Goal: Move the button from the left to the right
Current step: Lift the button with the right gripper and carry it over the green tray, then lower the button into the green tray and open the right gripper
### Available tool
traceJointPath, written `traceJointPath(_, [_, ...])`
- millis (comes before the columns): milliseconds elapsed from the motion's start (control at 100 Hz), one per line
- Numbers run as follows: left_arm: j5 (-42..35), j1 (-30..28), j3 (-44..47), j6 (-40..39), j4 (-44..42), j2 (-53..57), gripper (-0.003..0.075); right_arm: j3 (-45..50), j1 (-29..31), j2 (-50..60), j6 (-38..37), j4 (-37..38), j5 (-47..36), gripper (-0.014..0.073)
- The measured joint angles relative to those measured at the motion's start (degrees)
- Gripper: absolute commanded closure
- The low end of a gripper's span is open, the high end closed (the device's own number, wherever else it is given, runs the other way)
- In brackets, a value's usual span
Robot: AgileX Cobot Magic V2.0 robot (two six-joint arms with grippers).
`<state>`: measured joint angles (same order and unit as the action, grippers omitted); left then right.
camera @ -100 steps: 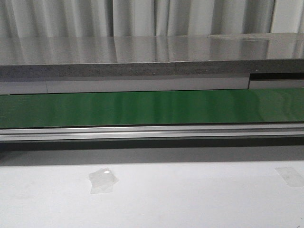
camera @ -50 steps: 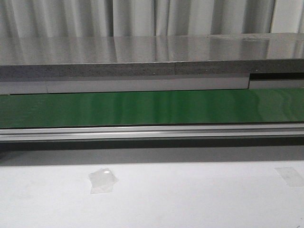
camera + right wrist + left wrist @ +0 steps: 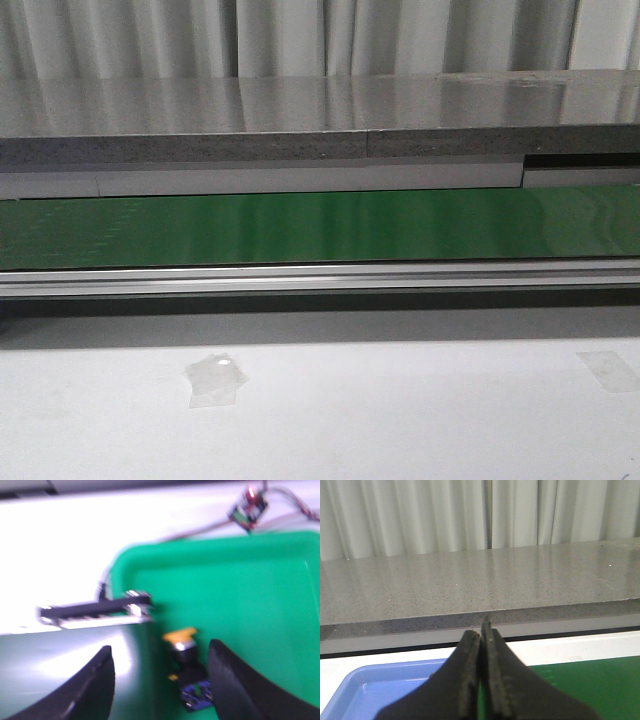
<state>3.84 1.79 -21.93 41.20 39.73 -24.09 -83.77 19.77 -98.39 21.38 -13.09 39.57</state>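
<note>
- Right gripper (image 3: 160,680): two black fingers (image 3: 240,690) stand wide apart, with nothing clamped between them. The right wrist view is blurred.
- The small push-button with a round yellow-orange cap and black boxy body (image 3: 186,667) lies on its side in the gap between the right fingers, touching neither as far as the blur allows. A bluish part shows at its lower end.
- The button rests on the floor of a bright green plastic tray with a raised rim (image 3: 210,545), near the tray's wall beside the end of the dark green conveyor belt (image 3: 70,670).
- A black and silver bar (image 3: 95,611) crosses the belt end at the tray's edge.
- A small circuit board with a red light and wires (image 3: 248,508) lies on the white surface beyond the tray.
- Left gripper (image 3: 481,680): its black fingers (image 3: 467,680) are pressed together, holding nothing.
- Below the left gripper are a light blue plastic tray (image 3: 380,690) on one side and the green belt on the other.
- A grey speckled stone-like shelf (image 3: 480,585) runs across behind, with pale curtains (image 3: 420,515) beyond it.
- In the front view neither arm appears.
</note>
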Motion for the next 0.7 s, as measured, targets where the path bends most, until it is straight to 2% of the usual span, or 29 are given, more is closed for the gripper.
traceJointPath(380, [0.0, 0.0, 0.0, 0.0, 0.0, 0.0, 0.074, 1.9, -12.6, 13.9, 0.0, -3.4, -2.0, 0.0167])
traceJointPath(520, [0.0, 0.0, 0.0, 0.0, 0.0, 0.0, 0.074, 7.7, -15.0, 20.2, 0.0, -3.8, -5.3, 0.0167])
traceJointPath(700, [0.0, 0.0, 0.0, 0.0, 0.0, 0.0, 0.074, 19.9, -15.8, 30.3, 0.0, -3.8, -10.8, 0.0167])
